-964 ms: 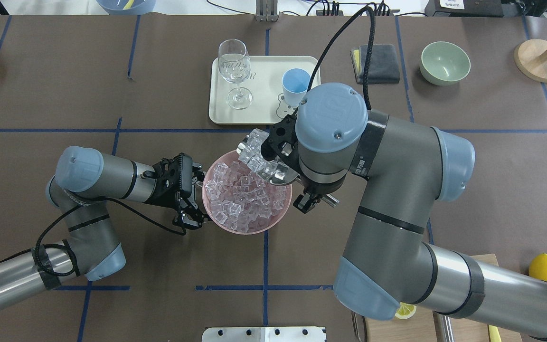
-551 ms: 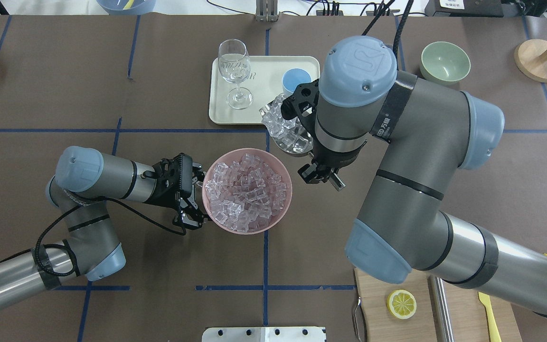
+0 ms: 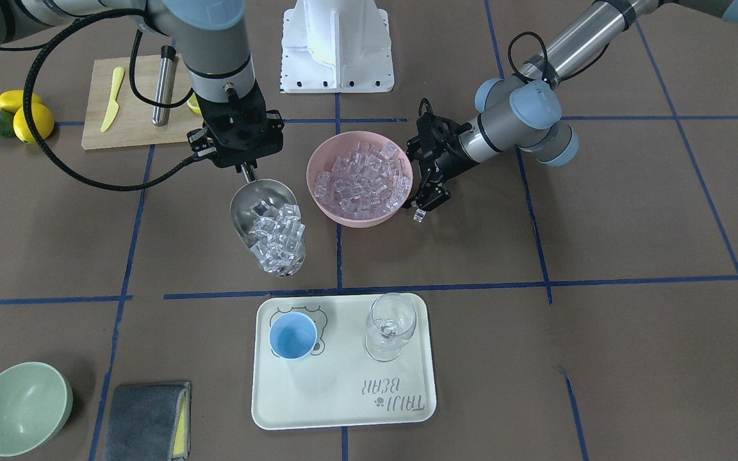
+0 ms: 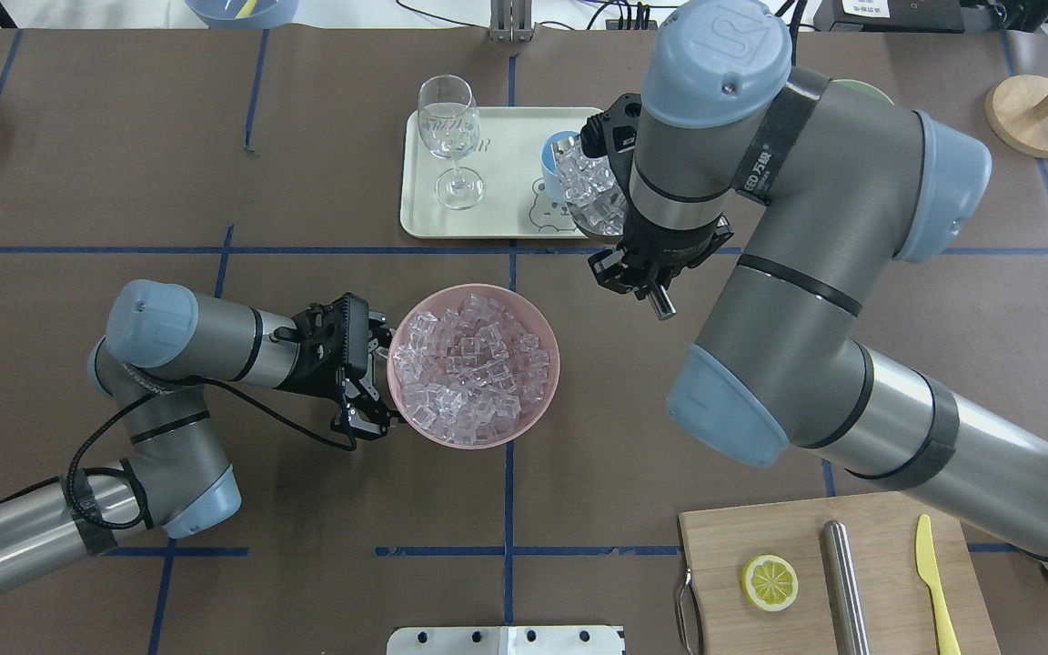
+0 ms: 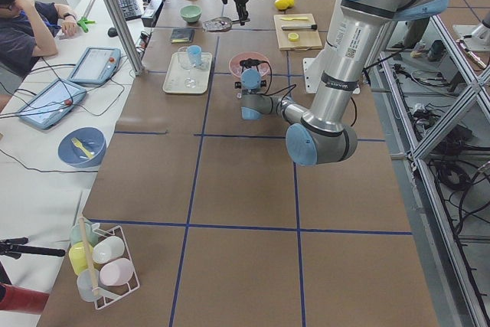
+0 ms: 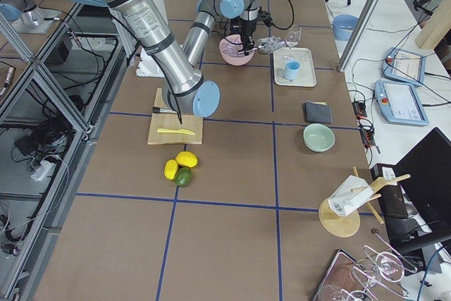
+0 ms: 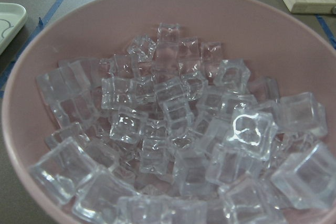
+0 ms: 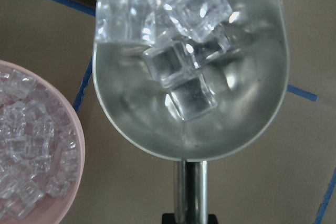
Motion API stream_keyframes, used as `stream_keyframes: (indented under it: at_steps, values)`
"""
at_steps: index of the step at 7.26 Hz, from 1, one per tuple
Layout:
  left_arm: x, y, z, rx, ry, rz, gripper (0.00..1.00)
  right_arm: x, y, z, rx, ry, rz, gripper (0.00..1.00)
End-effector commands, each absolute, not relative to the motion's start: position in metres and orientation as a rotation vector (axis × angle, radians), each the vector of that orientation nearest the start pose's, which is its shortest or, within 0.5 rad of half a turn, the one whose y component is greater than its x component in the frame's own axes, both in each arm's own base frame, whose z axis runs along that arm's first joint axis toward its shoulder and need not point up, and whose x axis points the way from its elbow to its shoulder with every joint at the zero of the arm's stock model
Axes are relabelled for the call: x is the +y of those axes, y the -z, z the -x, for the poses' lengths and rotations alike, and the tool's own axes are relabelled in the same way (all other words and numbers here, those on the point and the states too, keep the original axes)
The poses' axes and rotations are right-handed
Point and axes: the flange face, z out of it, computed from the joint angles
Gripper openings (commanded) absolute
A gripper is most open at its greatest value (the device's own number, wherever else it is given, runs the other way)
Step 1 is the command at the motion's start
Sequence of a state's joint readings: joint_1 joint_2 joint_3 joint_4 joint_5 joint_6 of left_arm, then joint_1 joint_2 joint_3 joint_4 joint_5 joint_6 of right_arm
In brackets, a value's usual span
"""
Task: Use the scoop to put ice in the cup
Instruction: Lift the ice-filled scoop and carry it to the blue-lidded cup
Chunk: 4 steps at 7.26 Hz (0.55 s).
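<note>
Grips the scoop [image 3: 260,211] by its thin handle, right gripper [image 3: 246,169] clamped tight. Holds ice [image 3: 276,240] aloft between pink bowl [image 3: 311,174] and cup [image 3: 293,336]. Left gripper [image 4: 380,377] at the bowl's rim, spread wide.

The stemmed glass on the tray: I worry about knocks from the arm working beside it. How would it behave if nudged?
Likely tippy: the glass stands tall on a thin stem and small foot. Probably fragile, being clear and thin-walled. On the smooth tray it might slide a little before toppling.
</note>
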State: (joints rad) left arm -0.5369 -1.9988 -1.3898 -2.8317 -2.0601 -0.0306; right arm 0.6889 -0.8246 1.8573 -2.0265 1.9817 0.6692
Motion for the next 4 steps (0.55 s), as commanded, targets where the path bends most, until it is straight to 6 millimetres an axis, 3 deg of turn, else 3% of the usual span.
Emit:
stream_keyframes:
  at_steps: [1,4]
  values:
    - [-0.407,-0.359,-0.515,1.163,-1.154,-1.147,1.00,-0.509,-0.161,0.433,-0.642,0.332,-0.114,0.00]
    - [-0.407,-0.359,-0.515,1.162,-1.155,-1.148,1.00,-0.545,-0.173,0.438,-0.598,0.403,-0.101,0.00]
